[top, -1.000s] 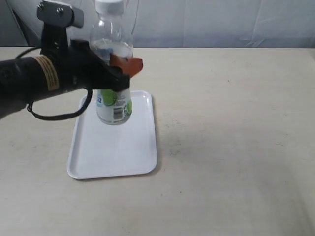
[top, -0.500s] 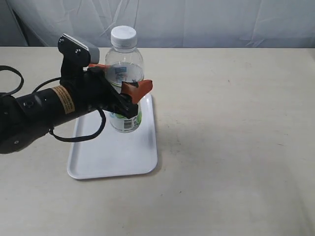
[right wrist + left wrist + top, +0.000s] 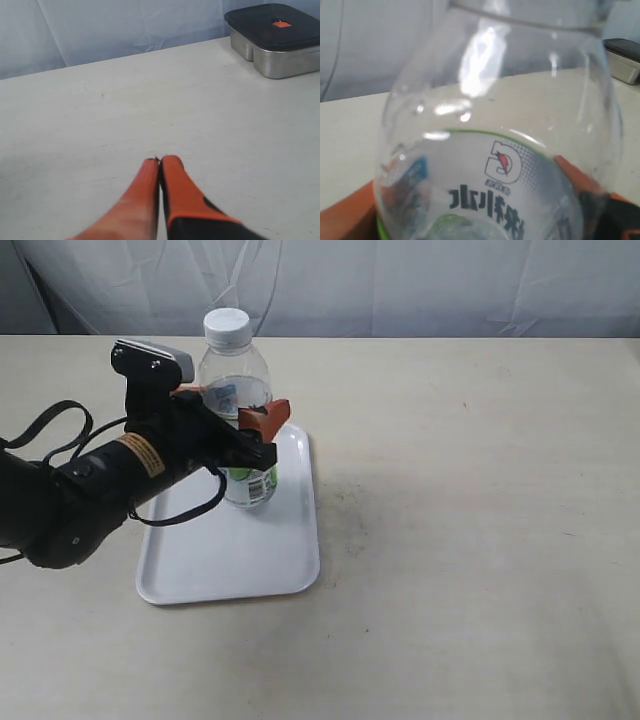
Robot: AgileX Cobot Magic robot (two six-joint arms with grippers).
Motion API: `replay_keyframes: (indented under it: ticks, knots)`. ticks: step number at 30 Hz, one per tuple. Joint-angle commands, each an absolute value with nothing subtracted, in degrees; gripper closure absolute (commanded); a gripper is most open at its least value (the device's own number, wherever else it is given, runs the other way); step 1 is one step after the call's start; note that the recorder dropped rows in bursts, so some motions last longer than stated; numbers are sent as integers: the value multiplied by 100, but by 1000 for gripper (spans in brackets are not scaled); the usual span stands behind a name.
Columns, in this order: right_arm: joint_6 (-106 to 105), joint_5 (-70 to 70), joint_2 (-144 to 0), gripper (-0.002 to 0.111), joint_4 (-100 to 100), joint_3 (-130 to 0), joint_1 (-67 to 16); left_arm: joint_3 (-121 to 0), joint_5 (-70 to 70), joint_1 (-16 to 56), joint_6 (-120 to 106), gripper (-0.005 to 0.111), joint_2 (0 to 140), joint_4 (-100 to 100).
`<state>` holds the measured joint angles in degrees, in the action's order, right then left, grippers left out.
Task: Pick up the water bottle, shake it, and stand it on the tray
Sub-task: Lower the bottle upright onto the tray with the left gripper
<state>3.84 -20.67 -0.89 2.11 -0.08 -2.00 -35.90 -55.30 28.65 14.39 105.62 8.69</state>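
The left gripper [image 3: 240, 415] is clamping the water bottle [image 3: 233, 370] around its middle, with its orange fingers [image 3: 266, 416] pressing in from both sides just above the green and white label. The bottle is clear, thin plastic, rounded at the shoulder and topped by a ribbed white cap [image 3: 227, 325]. It is leaning slightly, with the cap tipping toward the desk's left edge. Its base is sitting over the far right part of the tray [image 3: 220, 560], though I cannot tell whether it is touching. The tray is smooth, glossy white plastic with rounded corners and a low rim, and it is lying in the left half of the matte beige desk [image 3: 480, 520], its long sides running from the near edge to the far edge.

From the tray's right rim, flat desk top is stretching toward the right edge, and white cloth [image 3: 400, 285] is hanging behind the far edge.

The right gripper [image 3: 160, 162] is hovering over the desk with its jaws pressed together on nothing. Beyond it, a steel box with a dark lid [image 3: 277, 42] is sitting.

Compared with a second ago, the bottle is sitting much lower, and the arm is now lying closer to the desk.
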Motion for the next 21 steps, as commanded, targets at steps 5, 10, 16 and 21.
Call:
replay_keyframes:
  ticks: [5, 10, 16, 21]
  knots:
    - [363, -2028, -94, 104, 205, 0, -173, -3599, -6005, 2865, 1300, 106, 10909, 600]
    - [363, -2028, -94, 104, 205, 0, -173, -3599, -5909, 2865, 1291, 106, 10948, 609]
    - [363, -2028, -94, 104, 205, 0, -173, -3599, -5885, 2865, 1304, 106, 11011, 627]
    - [363, -2028, -94, 104, 205, 0, -173, -3599, -5680, 2865, 1485, 106, 11011, 439]
